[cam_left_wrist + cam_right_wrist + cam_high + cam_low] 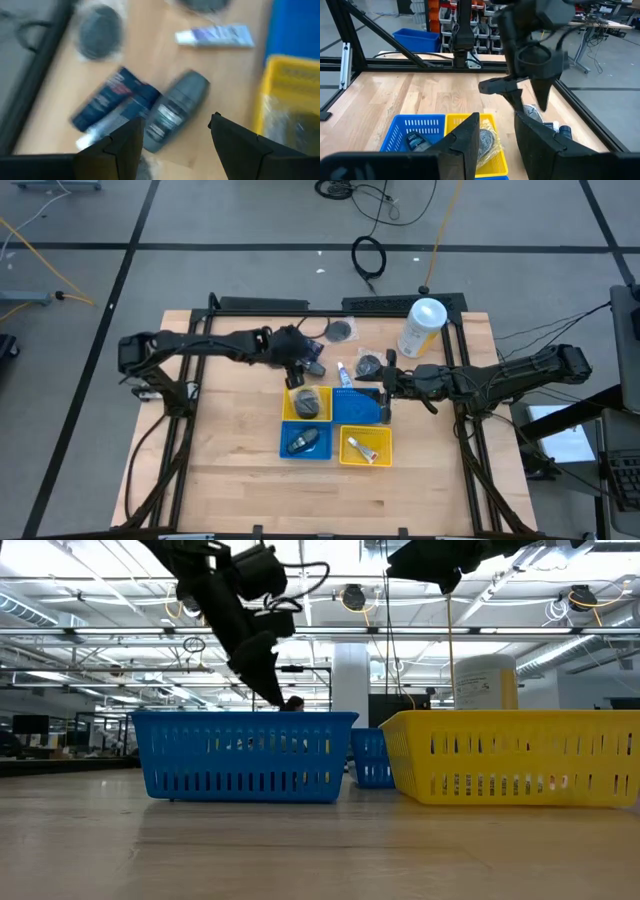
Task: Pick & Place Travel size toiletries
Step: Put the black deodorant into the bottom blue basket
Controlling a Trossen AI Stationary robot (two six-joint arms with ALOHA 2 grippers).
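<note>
My left gripper (177, 120) hangs open over the wood beside the far yellow tray (287, 95), its fingers either side of a dark grey bottle (177, 107) without touching it. The bottle lies on its side against a dark blue tube (112, 102). A white tube with blue marks (215, 36) and a round grey packet (100, 31) lie farther off. In the high view my left gripper (298, 375) is by the trays' far left corner. My right gripper (496, 120) waits open and empty, high over the far blue tray (357, 406).
Four square trays stand together at the table's middle: yellow (307, 403) and blue behind, blue (305, 442) and yellow (366, 445) in front, all but the far blue one holding something small. A tall white-and-cream canister (423, 327) stands at the far right. Two round packets (341, 330) (370, 363) lie behind the trays.
</note>
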